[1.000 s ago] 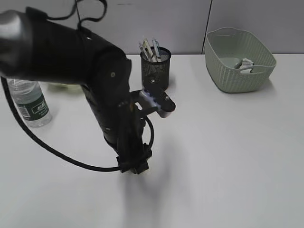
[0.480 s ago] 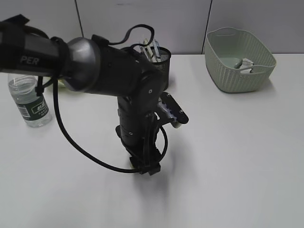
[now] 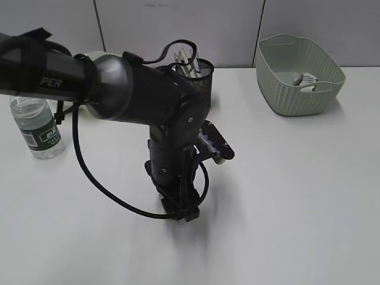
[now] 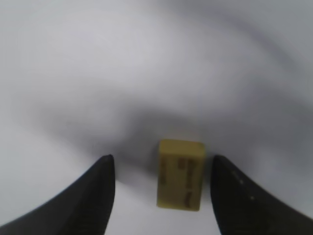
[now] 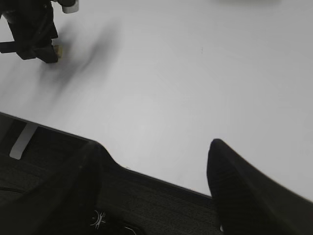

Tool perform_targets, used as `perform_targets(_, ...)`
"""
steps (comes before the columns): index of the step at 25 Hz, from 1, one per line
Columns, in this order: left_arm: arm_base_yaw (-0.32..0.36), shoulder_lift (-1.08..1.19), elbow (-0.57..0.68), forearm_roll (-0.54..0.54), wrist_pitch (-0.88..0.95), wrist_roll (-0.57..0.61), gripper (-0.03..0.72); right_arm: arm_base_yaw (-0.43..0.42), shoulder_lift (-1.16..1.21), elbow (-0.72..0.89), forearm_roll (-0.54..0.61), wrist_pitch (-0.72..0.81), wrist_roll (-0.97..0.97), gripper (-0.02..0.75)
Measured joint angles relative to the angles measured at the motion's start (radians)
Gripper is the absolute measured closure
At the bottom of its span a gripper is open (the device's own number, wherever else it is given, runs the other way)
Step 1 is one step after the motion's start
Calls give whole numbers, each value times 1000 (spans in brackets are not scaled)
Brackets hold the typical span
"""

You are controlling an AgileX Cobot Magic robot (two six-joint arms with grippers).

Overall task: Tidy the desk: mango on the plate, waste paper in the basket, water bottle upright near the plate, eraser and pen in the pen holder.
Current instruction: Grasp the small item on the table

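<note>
My left gripper (image 3: 180, 212) points straight down at the white desk (image 3: 297, 178), just in front of the black mesh pen holder (image 3: 197, 76), which holds pens. In the left wrist view its jaws (image 4: 160, 161) are open, with a small yellow eraser (image 4: 180, 175) lying on the desk between them, nearer the right finger. The eraser also shows in the right wrist view (image 5: 59, 50). My right gripper (image 5: 154, 144) is open and empty over the desk's front edge. The water bottle (image 3: 38, 126) stands upright at the far left. The waste paper (image 3: 307, 80) lies in the basket (image 3: 297, 95). The mango is hidden.
A pale rim (image 3: 90, 56) peeks out behind the left arm; I cannot tell whether it is the plate. The left arm and its cable (image 3: 107, 190) cover the desk's middle left. Dark floor (image 5: 146, 205) lies below the desk's front edge.
My left arm has swung to the right and its gripper has come down toward the desk; over the last half second it barely moved.
</note>
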Motion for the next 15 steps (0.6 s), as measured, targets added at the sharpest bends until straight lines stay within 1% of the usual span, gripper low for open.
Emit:
perform_targets(11, 0, 14, -9, -1, 5, 0, 225, 0, 0, 0, 0, 0, 1, 206)
perform_targets(13, 0, 17, -11, -2, 9, 0, 243, 0, 0, 0, 0, 0, 1, 206)
perform_targets(15, 0, 17, -11, -3, 8, 0, 300, 0, 0, 0, 0, 0, 0, 210)
